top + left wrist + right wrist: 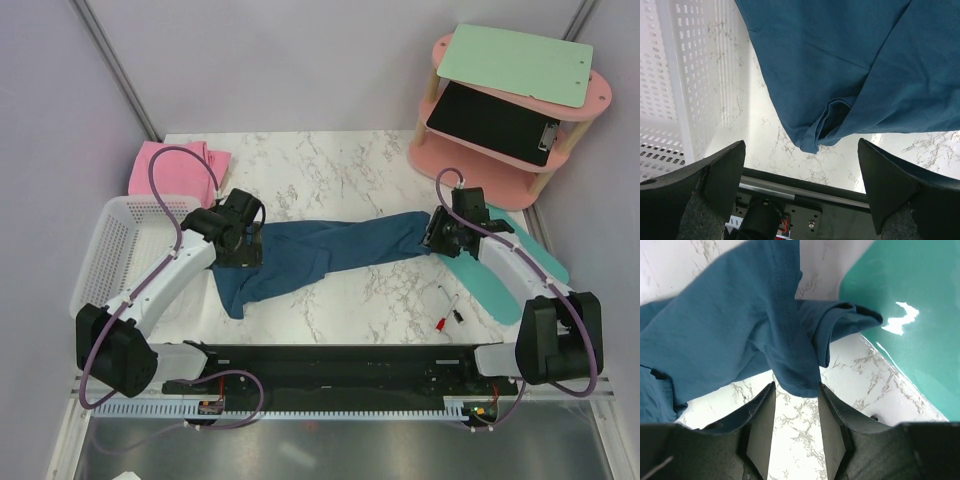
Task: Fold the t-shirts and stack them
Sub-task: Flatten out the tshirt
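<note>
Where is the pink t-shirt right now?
In the top view, the pink t-shirt lies at the far left corner of the table, just behind the white basket and apart from the blue t-shirt.

The teal-blue t-shirt (320, 255) lay stretched across the marble surface (350, 170), its ends at the left gripper (243, 238) and the right gripper (436, 238). Whether either set of fingers held the cloth could not be confirmed from above. The pink t-shirt (170, 165) lay bunched at the far left corner, just beyond the white basket (100, 235). The right arm crossed a turquoise mat (487, 288).
</note>
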Motion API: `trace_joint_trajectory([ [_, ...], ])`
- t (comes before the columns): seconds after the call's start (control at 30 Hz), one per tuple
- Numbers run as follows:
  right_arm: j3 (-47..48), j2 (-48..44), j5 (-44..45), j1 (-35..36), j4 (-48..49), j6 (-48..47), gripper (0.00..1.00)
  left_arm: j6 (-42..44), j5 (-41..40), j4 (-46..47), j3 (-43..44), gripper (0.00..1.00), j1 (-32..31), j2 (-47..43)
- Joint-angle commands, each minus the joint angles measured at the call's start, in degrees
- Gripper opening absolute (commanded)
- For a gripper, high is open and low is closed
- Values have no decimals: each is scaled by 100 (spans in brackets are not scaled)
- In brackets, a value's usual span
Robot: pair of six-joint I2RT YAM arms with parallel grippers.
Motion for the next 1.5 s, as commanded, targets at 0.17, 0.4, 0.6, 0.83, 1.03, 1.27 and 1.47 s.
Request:
trace_joint_trajectory([
  [0.17,-194,275,-143,-11,160,219,38,105,-35,233,-119,100,1,-72],
  [0.4,-195,74,-178,-11,345,334,0,105,-131,224,-198,100,-8,-89],
  [0.6,69,-506,-46,-20,257,325,0,70,-140,233,-295,100,1,-72],
  [0.83,858,-535,218,-20,319,281,0,79,-26,294,-339,100,1,-10],
  [1.03,1720,449,-18,-11,-5,71,0,96,71,347,-357,100,-8,-10],
  [1.27,809,21,217,-125,-270,-264,75,123,62,426,-383,100,-8,104],
  [1.47,333,-165,209,-327,-498,-299,77,193,132,514,-313,100,-8,236],
])
